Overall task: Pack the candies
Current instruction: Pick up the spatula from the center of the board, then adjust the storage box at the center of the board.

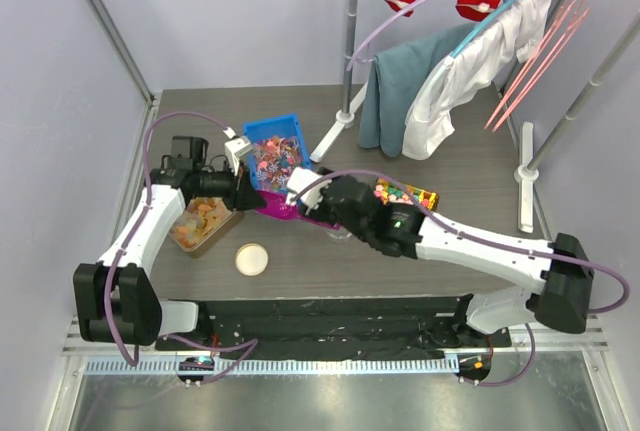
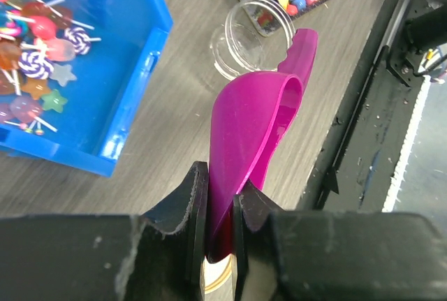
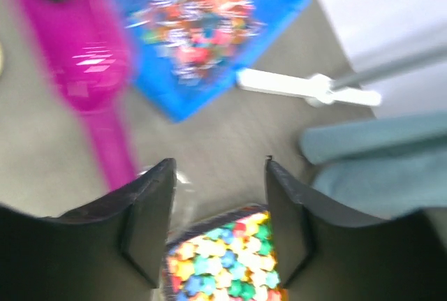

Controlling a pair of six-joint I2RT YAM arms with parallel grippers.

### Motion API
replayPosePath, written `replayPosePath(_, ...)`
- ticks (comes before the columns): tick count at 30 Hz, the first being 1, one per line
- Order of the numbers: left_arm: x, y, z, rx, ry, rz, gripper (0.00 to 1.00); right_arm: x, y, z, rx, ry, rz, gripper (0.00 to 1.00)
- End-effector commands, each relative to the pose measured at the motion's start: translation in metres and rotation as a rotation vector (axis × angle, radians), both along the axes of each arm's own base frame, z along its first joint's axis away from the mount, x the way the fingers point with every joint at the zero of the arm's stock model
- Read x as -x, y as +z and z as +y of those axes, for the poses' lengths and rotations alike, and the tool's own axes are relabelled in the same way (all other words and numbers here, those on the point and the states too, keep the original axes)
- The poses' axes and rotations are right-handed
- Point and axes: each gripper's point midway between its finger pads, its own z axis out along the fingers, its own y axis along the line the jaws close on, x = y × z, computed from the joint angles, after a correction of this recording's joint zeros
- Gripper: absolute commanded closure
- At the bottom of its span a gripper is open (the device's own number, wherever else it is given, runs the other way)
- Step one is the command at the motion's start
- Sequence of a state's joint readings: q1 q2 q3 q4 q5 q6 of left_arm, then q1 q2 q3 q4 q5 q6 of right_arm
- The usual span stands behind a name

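Top external view, nearest the arm bases: a cream round lid (image 1: 251, 259) lies flat on the grey wood-look worktop (image 1: 470, 176). I'd guess it was set aside so the clear round plastic jar (image 2: 248, 39) can stand open. The jar is upright with its mouth up, so it reads as the thing you're meant to fill.

A bit further out, your left claw (image 2: 222, 196) is pinching the magenta plastic scoop (image 2: 255, 119) by the thin wall of its bowl. The handle sticks out away from the wrist, with its tip just beside the jar. To me that looks more like a carry or hand-off grip than a digging one. As far as I can see, the scoop has nothing in it.

The right wrist view is blurry, but your right claw (image 3: 216, 210) is spread wide and holding nothing. It hovers by the scoop's handle, to one side of the dark-patterned and gold tray of pastel star sweets (image 3: 223, 262).

Farthest back are the candies (image 2: 31, 42), little red and pink wrapped sweets with some lollipops. They sit in the blue plastic bin (image 2: 136, 70), near enough to the jar for short scoop trips.

There's no brand, label or writing I can read anywhere.
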State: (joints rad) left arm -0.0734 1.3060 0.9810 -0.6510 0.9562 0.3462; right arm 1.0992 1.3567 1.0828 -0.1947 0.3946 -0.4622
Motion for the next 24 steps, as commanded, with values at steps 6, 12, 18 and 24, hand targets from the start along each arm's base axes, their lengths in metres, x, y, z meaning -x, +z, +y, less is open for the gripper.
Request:
replayPosePath(6, -0.003, 0.022, -0.001, 0.03, 0.001, -0.092, 1.0, -0.052, 0.002, -0.044, -0.079, -0.164, -0.04, 0.81)
replayPosePath(12, 0.007, 0.032, 0.0, 0.046, -0.017, -0.126, 1.0, -0.077, -0.039, -0.054, -0.064, -0.213, 0.052, 0.9)
replayPosePath(18, 0.011, 0.037, -0.001, 0.053, -0.031, -0.147, 1.0, -0.079, -0.084, -0.062, -0.035, -0.225, 0.154, 0.91)
replayPosePath(24, 0.015, 0.038, 0.0, 0.057, -0.042, -0.159, 1.0, -0.081, -0.129, -0.079, 0.008, -0.238, 0.291, 0.93)
